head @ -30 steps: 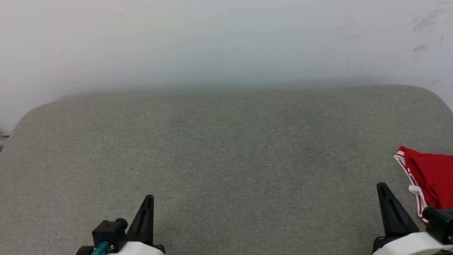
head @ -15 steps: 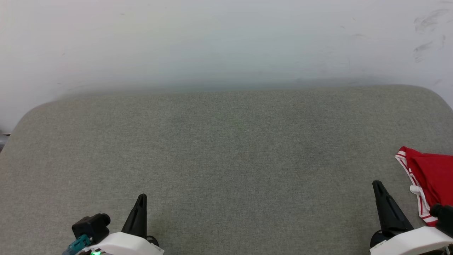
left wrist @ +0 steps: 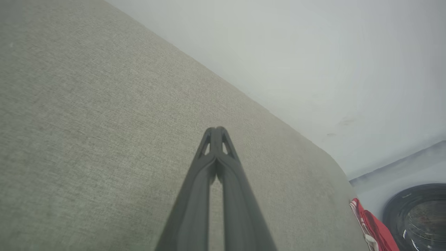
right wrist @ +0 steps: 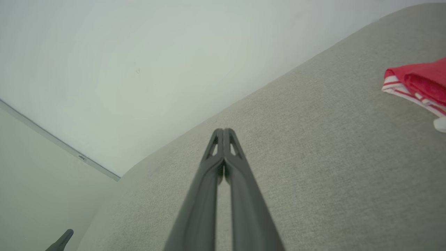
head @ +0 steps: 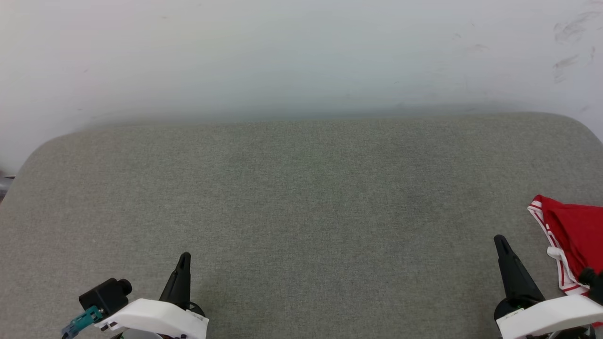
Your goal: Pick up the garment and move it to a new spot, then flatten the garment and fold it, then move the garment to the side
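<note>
The garment (head: 577,235), red with red-and-white striped trim, lies folded at the far right edge of the grey surface, cut off by the frame. The right wrist view has the garment (right wrist: 421,82) at its right edge, and the left wrist view catches the garment (left wrist: 374,228) at its lower right. My right gripper (head: 499,241) stands just left of it, shut and holding nothing; its fingertips (right wrist: 223,132) meet. My left gripper (head: 184,258) sits at the lower left, far from the garment, also shut and holding nothing, fingertips (left wrist: 216,130) pressed together.
A wide grey fabric surface (head: 301,202) with rounded far corners spreads before me, backed by a pale wall (head: 301,56). A dark round drum with a glass door (left wrist: 418,212) stands beyond the surface's right end.
Both grippers have shifted: the left one has slid left and slightly up in the head view, the right one's tip has risen a little and moved left. The garment lies as before.
</note>
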Tool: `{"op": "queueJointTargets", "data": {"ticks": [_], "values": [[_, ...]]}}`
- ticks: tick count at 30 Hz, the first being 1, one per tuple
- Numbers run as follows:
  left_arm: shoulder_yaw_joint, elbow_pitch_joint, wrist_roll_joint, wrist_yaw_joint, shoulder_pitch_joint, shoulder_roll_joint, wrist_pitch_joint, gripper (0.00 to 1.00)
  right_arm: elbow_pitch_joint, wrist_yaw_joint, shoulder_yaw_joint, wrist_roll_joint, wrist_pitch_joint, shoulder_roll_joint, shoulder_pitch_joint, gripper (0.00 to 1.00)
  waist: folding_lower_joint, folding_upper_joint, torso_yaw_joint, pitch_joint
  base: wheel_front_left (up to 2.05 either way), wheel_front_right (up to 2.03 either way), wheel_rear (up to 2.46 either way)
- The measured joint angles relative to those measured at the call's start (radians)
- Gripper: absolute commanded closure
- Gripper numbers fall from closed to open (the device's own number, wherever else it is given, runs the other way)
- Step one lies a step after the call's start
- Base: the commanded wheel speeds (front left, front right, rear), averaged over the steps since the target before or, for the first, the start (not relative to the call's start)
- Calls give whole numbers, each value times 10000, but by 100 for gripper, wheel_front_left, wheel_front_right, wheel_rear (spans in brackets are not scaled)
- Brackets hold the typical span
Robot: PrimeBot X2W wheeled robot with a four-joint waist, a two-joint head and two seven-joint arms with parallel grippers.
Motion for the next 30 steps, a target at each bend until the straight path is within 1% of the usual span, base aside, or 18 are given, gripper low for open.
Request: {"op": "queueJointTargets", "data": {"ticks": [14, 15, 30], "values": [[491, 134, -1661, -311, -198, -190, 460, 100, 533, -2, 12, 1937, 75, -35, -395, 100, 0, 0, 35, 26, 0, 0, 0], [571, 155, -1998, -345, -270, -228, 554, 100, 648, -2, 13, 2334, 84, -44, -446, 100, 0, 0, 42, 31, 0, 0, 0], [1026, 278, -3478, -623, -467, -441, 982, 100, 1129, -2, 2, 4057, 159, -61, -798, 100, 0, 0, 79, 59, 0, 0, 0]]}}
